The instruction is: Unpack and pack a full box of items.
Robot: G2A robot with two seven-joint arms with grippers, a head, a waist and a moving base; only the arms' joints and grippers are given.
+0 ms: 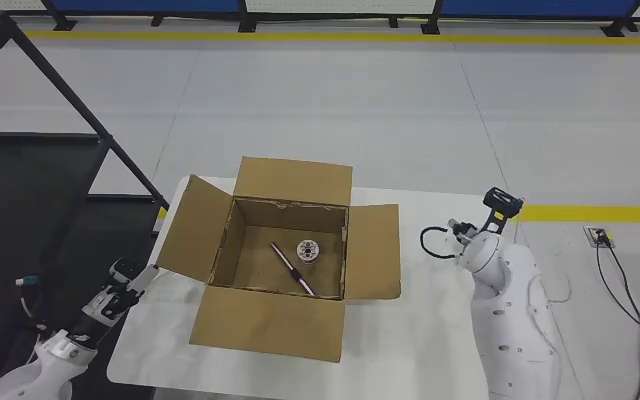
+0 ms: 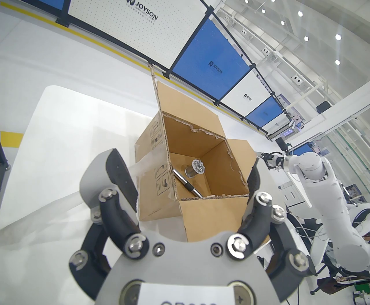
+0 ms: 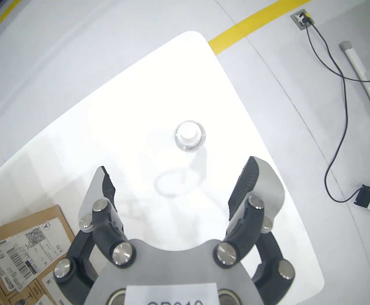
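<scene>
Inside the box (image 1: 268, 320), a rod (image 1: 293, 268) and cylinder (image 1: 308, 249) await unpacking; near it a clear jar (image 3: 189, 139) already stands out. Left gripper (image 2: 185, 163) and right gripper (image 3: 178, 165): fingers spread wide, empty.

A white tabletop (image 1: 430, 330) stands on a grey floor (image 1: 350, 100) with a yellow line (image 1: 580, 213), and a black cable (image 3: 344, 109) runs to a socket (image 3: 302, 18).
</scene>
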